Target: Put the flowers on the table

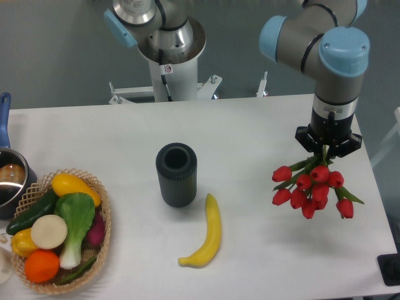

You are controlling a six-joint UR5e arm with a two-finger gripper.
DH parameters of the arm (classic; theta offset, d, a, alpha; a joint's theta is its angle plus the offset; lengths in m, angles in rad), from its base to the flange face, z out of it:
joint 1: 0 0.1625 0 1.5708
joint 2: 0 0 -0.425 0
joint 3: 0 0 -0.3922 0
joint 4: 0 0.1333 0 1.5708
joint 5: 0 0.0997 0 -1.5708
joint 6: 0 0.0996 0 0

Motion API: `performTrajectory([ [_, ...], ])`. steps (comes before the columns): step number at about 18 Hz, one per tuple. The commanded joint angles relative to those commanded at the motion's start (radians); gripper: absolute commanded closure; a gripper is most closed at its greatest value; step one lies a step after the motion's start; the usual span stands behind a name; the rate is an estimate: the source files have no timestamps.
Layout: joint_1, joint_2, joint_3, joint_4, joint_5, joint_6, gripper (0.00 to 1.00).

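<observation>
A bunch of red tulips (pixel 310 187) with green stems hangs blooms-down from my gripper (pixel 327 148) at the right side of the white table (pixel 250 125). The gripper is shut on the stems and its fingertips are mostly hidden by the black wrist ring and the stems. The blooms hang just above the tabletop; I cannot tell whether they touch it. A dark ribbed vase (pixel 176 174) stands upright and empty at the table's middle, well to the left of the flowers.
A yellow banana (pixel 208 234) lies in front of the vase. A wicker basket (pixel 103 206) of vegetables and fruit sits at the front left. A pot (pixel 11 178) with a blue handle is at the left edge. The robot base (pixel 170 50) stands behind the table.
</observation>
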Motion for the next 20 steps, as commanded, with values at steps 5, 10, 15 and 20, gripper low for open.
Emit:
performTrajectory([
  [5,-0.020,-0.034,0.002,0.006,0.000,0.000,1.00],
  [10,-0.074,-0.113,0.006,0.014,0.005,-0.009,0.93],
  [15,-0.087,-0.126,0.005,0.014,-0.008,-0.005,0.27],
  [20,-0.084,-0.114,-0.009,0.018,-0.006,-0.008,0.00],
])
